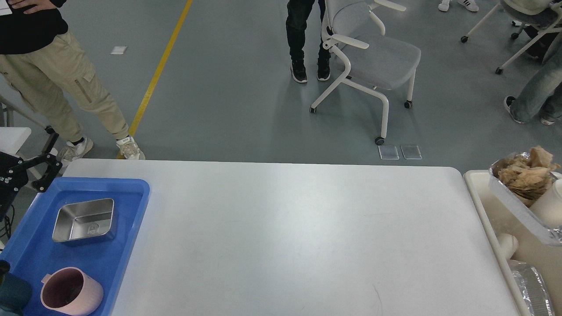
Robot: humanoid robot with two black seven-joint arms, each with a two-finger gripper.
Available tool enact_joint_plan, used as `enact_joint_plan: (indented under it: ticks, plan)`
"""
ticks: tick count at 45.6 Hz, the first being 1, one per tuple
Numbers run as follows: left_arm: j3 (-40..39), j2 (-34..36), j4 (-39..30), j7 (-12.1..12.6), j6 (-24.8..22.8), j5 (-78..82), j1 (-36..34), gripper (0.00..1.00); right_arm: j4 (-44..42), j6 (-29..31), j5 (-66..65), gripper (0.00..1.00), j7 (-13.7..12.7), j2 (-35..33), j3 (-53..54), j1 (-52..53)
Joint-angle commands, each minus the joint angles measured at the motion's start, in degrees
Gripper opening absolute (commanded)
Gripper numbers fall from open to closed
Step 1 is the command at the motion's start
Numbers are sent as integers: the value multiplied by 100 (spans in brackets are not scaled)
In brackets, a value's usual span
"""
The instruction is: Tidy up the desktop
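Three items near me in the blue tray (131,193): pink mug (72,292), dark teal mug, steel tin (84,220). Desktop (290,237) fills mid-view, rigid, slick, nothing to grip. Foil tray (518,206) tilted over cream bin (478,193). Left gripper (33,169) looks spread; right out of frame.

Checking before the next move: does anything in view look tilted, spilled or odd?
Yes. The foil tray at the right edge hangs steeply tilted over the cream bin, with crumpled brown paper and a paper cup leaning in it. Nothing has spilled on the desktop.
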Motion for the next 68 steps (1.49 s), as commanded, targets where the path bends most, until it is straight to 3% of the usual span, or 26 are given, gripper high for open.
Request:
enact_joint_plan:
  ticks: [1,22,34,39,45,48,51,52,53,54,68]
  plan:
    - [-13,-31,9,0,-10,-41,46,97,-280,0,217,0,0,84,-8,-194]
    - [23,-259,79,9,-10,-358,371,97,-1220,8,437,0,0,813,18,-476]
    - [31,-585,88,9,-1,-367,423,97,-2187,0,701,1,0,1385,36,-546]
    - [58,-646,88,18,-1,-367,423,97,-2644,8,701,14,9,1596,36,-564]
    - [93,-760,88,18,-1,-358,423,97,-3084,35,701,23,27,1833,53,-572]
    - [102,-787,88,18,-1,-358,423,97,-3268,35,701,34,35,1947,79,-572]
    - [102,-787,88,18,-1,-358,432,97,-3470,17,692,50,53,2105,97,-564]
    - [102,-787,88,18,-10,-358,432,97,-3541,26,692,60,53,2158,88,-564]
    - [102,-787,88,18,-10,-358,432,97,-3620,17,692,74,53,2219,97,-564]
    - [102,-787,88,18,-1,-358,432,97,-3690,9,692,98,53,2272,97,-564]
    - [110,-734,114,36,-10,-349,415,97,-4042,26,675,100,62,2905,97,113]
